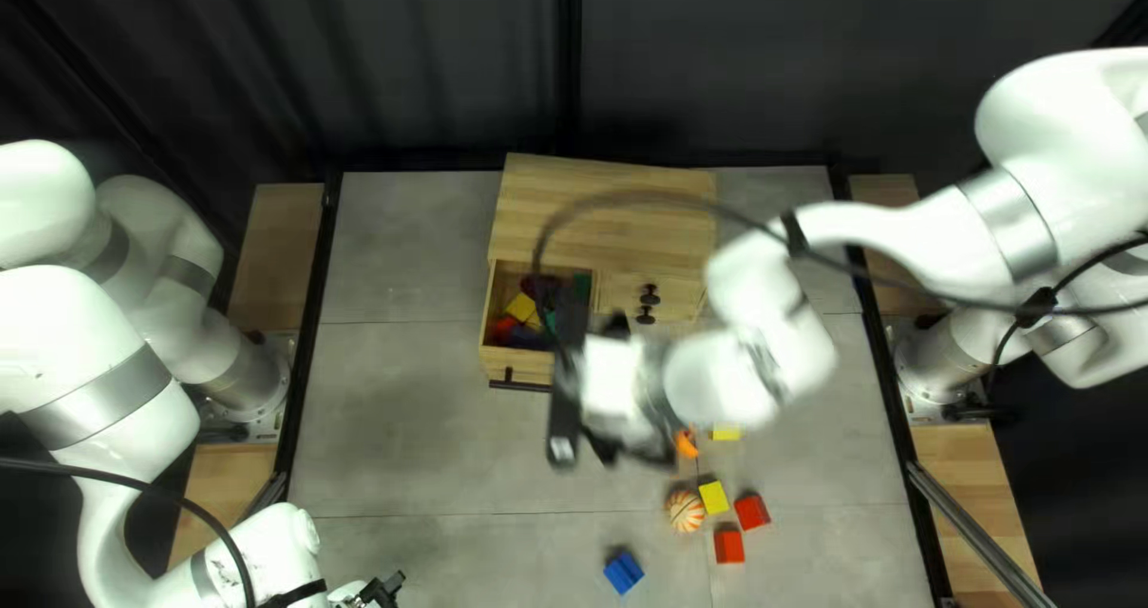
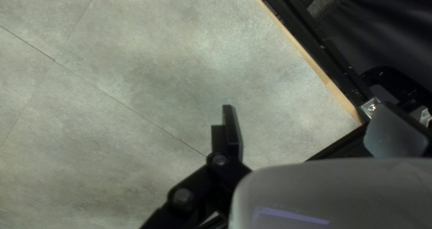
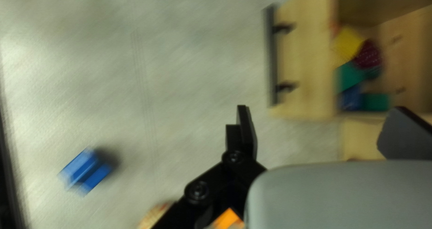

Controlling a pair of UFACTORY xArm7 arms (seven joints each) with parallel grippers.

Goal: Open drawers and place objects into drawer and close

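while the right end effector (image 1: 567, 381) hangs wide beside the open drawer (image 1: 517, 381), its two black fingers stand well apart, and here's the view: the drawer lies ahead of them, black bar handle (image 3: 272, 55) facing the space between. inside, past that handle, it's a busy pile, a yellow piece (image 3: 348, 43), a dark red one (image 3: 369, 55), green and blue ones packed in close. on the near-edge side of that same end effector sits the blue block (image 1: 623, 571), out on the gray surface (image 1: 407, 441). round toward the right arm's base from it, a cluster: striped orange ball (image 1: 685, 511), yellow block (image 1: 714, 497) just beside it, two red blocks (image 1: 752, 511) next door. and over to the left end effector (image 1: 389, 590), wide as well, fingers spread above plain surface, the wooden edge strip (image 2: 330, 85) running ahead and off to one side.
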